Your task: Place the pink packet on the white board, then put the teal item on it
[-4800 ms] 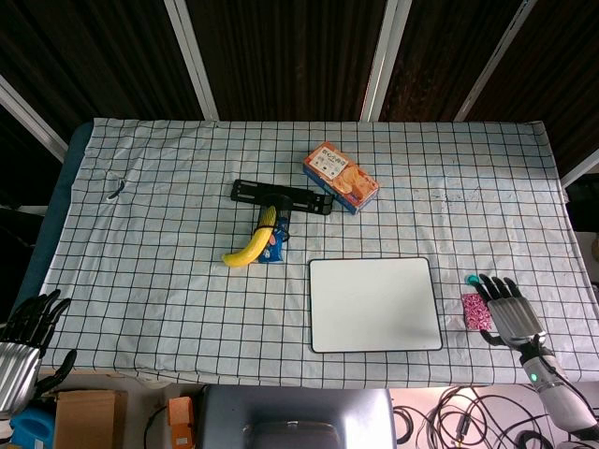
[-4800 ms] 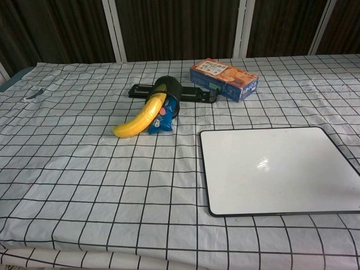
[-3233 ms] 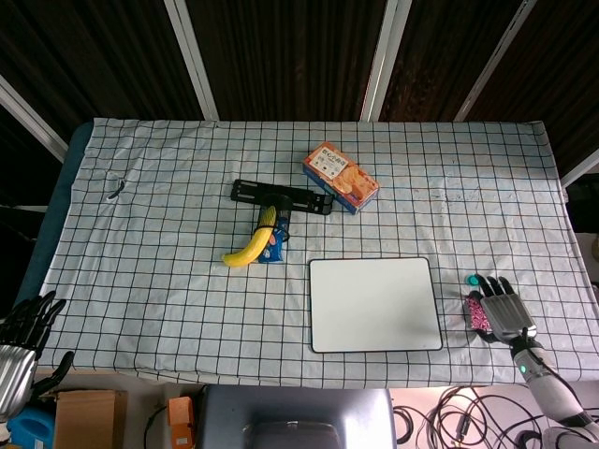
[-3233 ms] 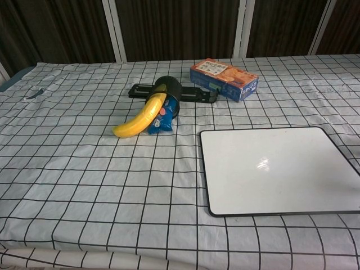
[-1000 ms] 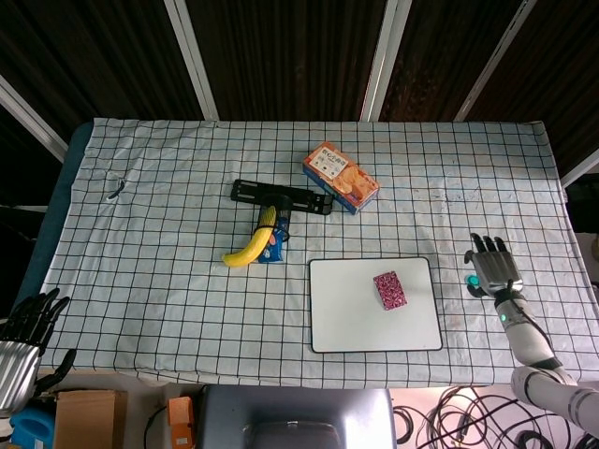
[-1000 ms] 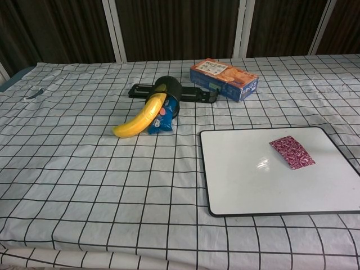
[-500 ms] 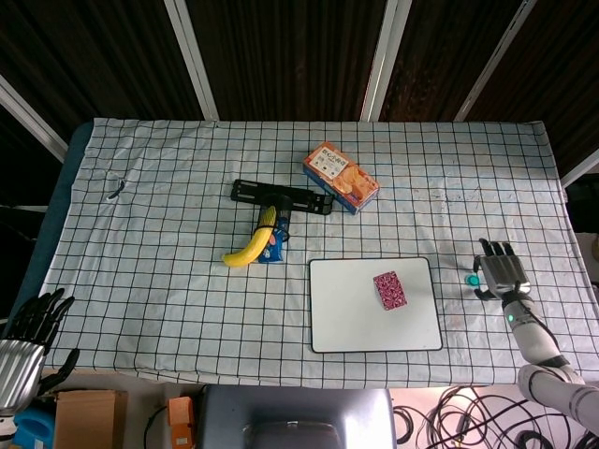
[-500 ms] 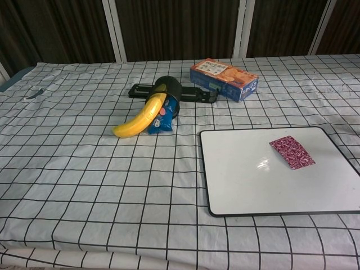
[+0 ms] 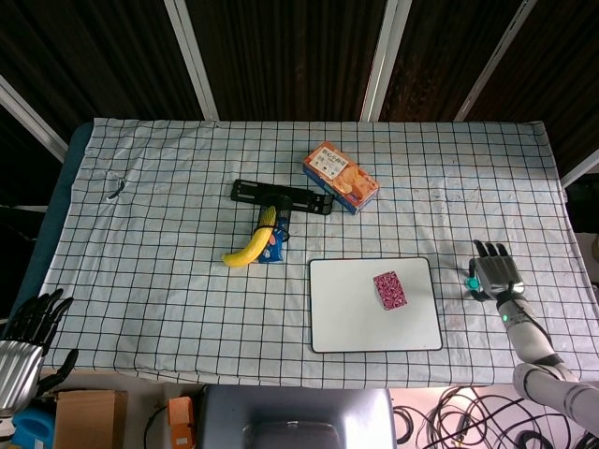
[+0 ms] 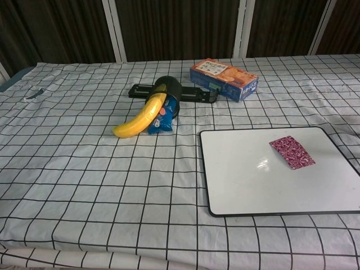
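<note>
The pink packet (image 9: 389,289) lies flat on the white board (image 9: 346,318), right of its middle; the chest view shows the packet (image 10: 291,151) and the board (image 10: 247,185) too. The small teal item (image 9: 474,281) sits on the cloth right of the board. My right hand (image 9: 494,269) rests close against it, fingers stretched toward the far edge, with the teal item peeking out at its thumb side. My left hand (image 9: 23,348) hangs off the table's near left corner, fingers spread, holding nothing. Neither hand shows in the chest view.
A banana (image 9: 248,249) leans on a blue packet (image 9: 273,245) and a black holder (image 9: 281,196) left of the board. An orange biscuit box (image 9: 341,177) lies behind the board. The table's right edge runs close to my right hand.
The pink packet went from the cloth beside my right hand onto the white board. Since then my right hand has returned to the teal item and shifted slightly toward it in the last half second.
</note>
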Robot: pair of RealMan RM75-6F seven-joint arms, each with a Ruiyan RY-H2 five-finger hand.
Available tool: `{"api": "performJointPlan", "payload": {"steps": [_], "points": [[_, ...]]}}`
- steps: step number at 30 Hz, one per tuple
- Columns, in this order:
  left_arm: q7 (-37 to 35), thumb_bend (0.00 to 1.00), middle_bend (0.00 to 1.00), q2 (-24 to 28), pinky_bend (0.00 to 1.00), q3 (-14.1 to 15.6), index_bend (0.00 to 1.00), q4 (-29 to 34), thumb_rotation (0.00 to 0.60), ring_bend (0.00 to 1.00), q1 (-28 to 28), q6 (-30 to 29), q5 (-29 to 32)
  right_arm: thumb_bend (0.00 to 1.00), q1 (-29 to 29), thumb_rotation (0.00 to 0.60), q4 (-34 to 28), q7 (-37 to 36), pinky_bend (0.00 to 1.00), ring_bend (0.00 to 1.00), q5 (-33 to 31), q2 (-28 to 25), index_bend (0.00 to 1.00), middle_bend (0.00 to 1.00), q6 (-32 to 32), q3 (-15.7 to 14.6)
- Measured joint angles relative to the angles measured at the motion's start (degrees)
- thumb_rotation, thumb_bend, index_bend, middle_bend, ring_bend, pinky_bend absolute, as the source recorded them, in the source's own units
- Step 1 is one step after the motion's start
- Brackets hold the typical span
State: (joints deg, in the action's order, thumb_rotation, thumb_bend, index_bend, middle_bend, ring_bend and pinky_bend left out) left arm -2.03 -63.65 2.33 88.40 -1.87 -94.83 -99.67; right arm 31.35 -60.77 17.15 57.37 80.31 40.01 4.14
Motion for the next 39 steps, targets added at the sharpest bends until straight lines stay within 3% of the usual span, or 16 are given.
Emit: {"api": "performJointPlan", "payload": {"steps": [8,20,30,39], "points": [[-0.25,0.37,0.0,0.05,0.09,0.1,0.0,-0.01,0.6,0.0,0.1,-0.28,-0.24,0.25,-0.41,0.6,-3.66,-0.52,0.01,0.0,0.64,-1.8,0.53,0.0,2.32,0.51],[-1.12,0.37,0.0,0.2,0.09,0.24,0.0,-0.5,0.6,0.0,0.14,-0.9,-0.81,0.25,0.15,0.6,-19.84,3.36,0.01,0.0,3.53,-6.43,0.5,0.0,9.86,2.24],[-1.8,0.37,0.0,0.2,0.09,0.41,0.0,-1.13,0.6,0.0,0.42,-1.6,-1.16,0.25,4.03,0.6,-25.49,15.89,0.01,0.0,0.02,-1.73,0.49,0.0,12.09,1.85],[-2.67,0.37,0.0,0.43,0.09,0.42,0.0,-1.34,0.6,0.0,0.5,-1.86,-1.11,0.25,5.99,0.6,-26.36,20.17,0.0,0.0,-3.65,0.48,0.44,0.0,12.83,0.63]]}}
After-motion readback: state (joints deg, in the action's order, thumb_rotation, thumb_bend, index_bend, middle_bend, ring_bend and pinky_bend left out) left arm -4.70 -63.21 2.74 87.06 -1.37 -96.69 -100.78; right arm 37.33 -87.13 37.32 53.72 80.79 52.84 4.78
